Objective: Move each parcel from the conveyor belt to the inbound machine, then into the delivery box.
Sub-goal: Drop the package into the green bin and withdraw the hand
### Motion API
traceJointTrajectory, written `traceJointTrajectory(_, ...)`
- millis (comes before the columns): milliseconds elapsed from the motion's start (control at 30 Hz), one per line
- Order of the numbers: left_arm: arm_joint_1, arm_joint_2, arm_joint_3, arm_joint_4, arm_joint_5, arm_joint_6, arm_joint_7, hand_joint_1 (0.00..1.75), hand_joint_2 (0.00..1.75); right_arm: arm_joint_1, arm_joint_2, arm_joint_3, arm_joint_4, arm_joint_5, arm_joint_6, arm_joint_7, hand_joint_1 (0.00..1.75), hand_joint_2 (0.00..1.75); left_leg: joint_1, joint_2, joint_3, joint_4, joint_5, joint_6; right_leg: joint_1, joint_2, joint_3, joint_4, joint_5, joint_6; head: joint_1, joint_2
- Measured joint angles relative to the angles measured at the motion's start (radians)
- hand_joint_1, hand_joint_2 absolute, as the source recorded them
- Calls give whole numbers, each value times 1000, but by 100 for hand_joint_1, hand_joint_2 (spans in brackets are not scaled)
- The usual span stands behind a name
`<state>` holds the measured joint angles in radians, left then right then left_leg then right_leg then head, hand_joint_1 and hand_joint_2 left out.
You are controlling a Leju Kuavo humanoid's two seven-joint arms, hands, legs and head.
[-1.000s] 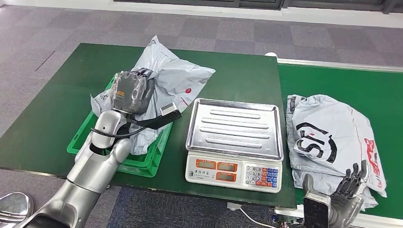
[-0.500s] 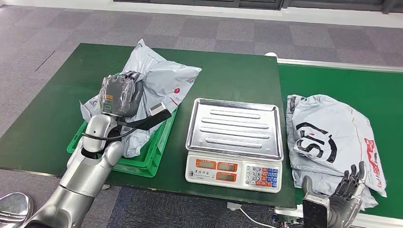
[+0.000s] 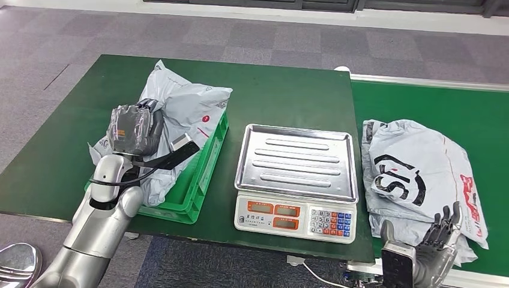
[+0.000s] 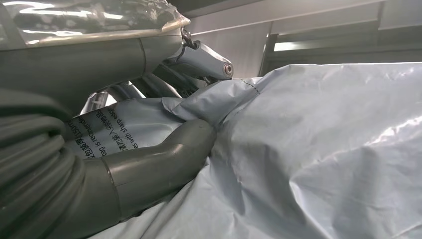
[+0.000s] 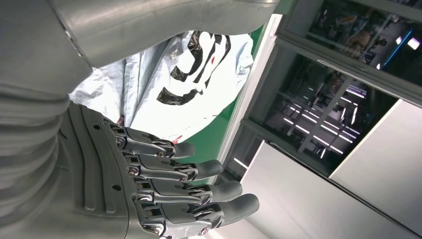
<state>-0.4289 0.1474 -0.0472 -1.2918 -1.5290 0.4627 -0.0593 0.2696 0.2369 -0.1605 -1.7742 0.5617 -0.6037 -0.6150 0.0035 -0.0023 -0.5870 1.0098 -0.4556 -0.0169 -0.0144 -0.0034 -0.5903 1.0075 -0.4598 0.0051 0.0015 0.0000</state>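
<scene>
My left hand (image 3: pixel 133 128) grips a crumpled grey parcel (image 3: pixel 187 105) that hangs over the left part of the green delivery box (image 3: pixel 206 173). In the left wrist view the thumb (image 4: pixel 164 158) presses into the grey parcel (image 4: pixel 323 149). A second grey parcel with black and red print (image 3: pixel 420 171) lies on the green conveyor belt (image 3: pixel 480 111) at the right. My right hand (image 3: pixel 433 247) hovers at that parcel's near edge, fingers spread and holding nothing. The right wrist view shows those fingers (image 5: pixel 169 191) apart from the printed parcel (image 5: pixel 191 82).
The inbound machine, a scale with a bare steel tray (image 3: pixel 295 162) and a keypad front (image 3: pixel 294 217), stands between the box and the belt. The box and the scale rest on a dark green table (image 3: pixel 288 96). Grey carpet floor lies around it.
My left hand has carried the grey parcel leftward, from above the box's right side toward its left side. The right hand and the parcel on the belt have stayed put.
</scene>
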Motion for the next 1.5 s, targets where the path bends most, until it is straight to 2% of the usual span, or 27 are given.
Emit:
traceJointTrajectory(467, 15, 35, 37, 0, 32, 25, -16, 175, 175, -14, -24, 33, 24, -49, -48, -23, 0, 175, 0, 0, 0, 0, 0, 0, 1, 0, 0, 0, 0, 0, 0, 0)
traceJointTrajectory(733, -17, 64, 59, 33, 55, 39, -21, 175, 175, -31, -42, 58, 44, -62, -75, -13, 0, 175, 0, 0, 0, 0, 0, -1, 0, 0, 0, 0, 0, 0, 0, 0)
traceJointTrajectory(1500, -11, 66, 81, 49, 46, 36, -15, 175, 175, -27, -49, 61, 44, -45, -57, -6, 0, 175, 0, 0, 0, 0, 0, -1, 1, 1, 0, 0, 0, 0, 0, 0)
